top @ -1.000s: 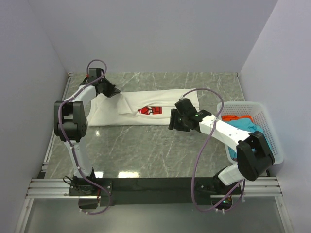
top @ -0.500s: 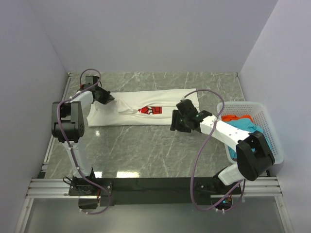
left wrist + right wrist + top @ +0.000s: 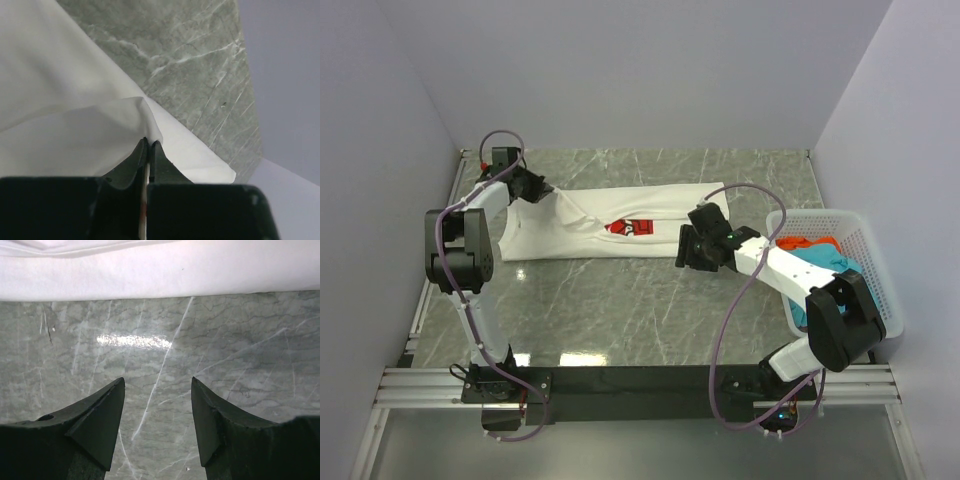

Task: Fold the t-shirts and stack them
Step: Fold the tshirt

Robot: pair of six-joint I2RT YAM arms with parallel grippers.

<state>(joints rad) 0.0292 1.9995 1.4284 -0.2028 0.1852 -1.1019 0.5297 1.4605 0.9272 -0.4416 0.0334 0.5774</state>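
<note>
Green-grey marble table (image 3: 620, 310), pale walls on three sides. Landmark for all positions: white mesh basket (image 3: 875, 270), at the table's right edge.

White t-shirt (image 3: 580, 235): spread flat in a long band to the left of the basket, its right end near the basket's left wall. Red square print (image 3: 630, 228) faces up, about mid-band.

Teal t-shirt (image 3: 825, 262): bunched inside the basket. Red-orange t-shirt (image 3: 805, 243): also inside, on the far side of the teal one, touching it.

Left gripper (image 3: 542, 190): at the far corner of the white shirt's end farthest from the basket. Jaws closed together on a fold of white cloth. The left wrist view shows the fabric (image 3: 65, 135) pinched at the tips (image 3: 149, 142) and pulled up into a ridge off the table.

Right gripper (image 3: 688, 252): just left of the basket, at the white shirt's near edge. Jaws apart with nothing between them. In the right wrist view, the tips (image 3: 157, 385) are over bare marble and the shirt's hem (image 3: 160, 275) lies just beyond them, not touched.
</note>
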